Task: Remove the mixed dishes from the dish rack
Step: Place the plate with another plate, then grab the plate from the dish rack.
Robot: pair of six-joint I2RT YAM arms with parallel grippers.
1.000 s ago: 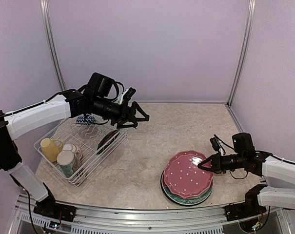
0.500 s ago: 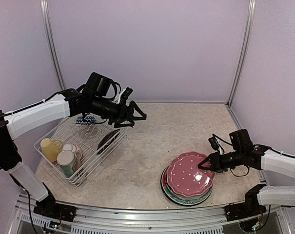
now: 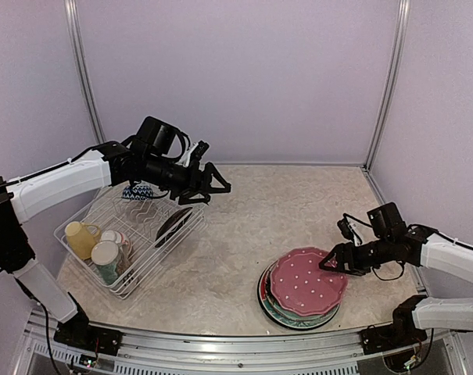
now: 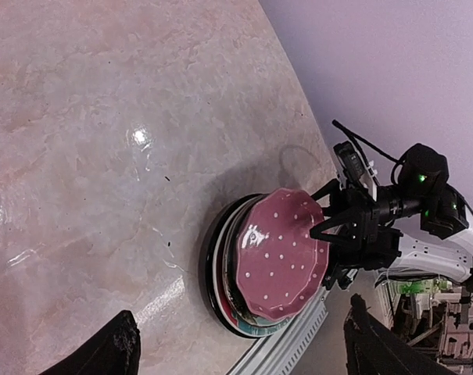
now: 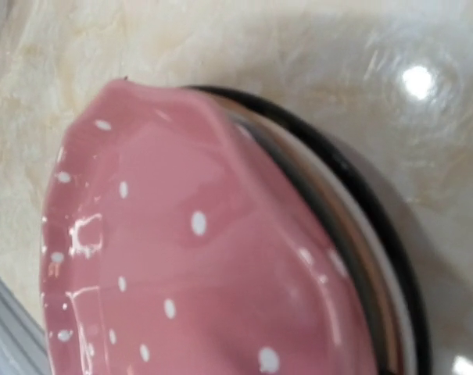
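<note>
The white wire dish rack (image 3: 159, 255) stands at the left with a yellow mug (image 3: 80, 237), a cream floral mug (image 3: 106, 258), a dark plate (image 3: 173, 225) and a blue patterned bowl (image 3: 137, 191) in it. My left gripper (image 3: 218, 188) hovers above the rack's right end, open and empty (image 4: 240, 348). The pink polka-dot plate (image 3: 306, 280) (image 4: 283, 254) (image 5: 181, 266) lies on top of a stack of plates (image 3: 285, 316) at the front right. My right gripper (image 3: 330, 261) is at that plate's right rim, jaws apart on either side of the edge (image 4: 327, 217). Its fingers do not show in the right wrist view.
The stack sits close to the table's near edge and its metal rail (image 3: 220, 353). A black-rimmed plate (image 5: 381, 219) is at the bottom of the stack. Lilac walls with upright posts (image 3: 385, 86) enclose the back and both sides.
The right gripper's jaws have spread apart and the pink plate is still tilted on the stack. The left gripper has drifted slightly left over the rack, still open.
</note>
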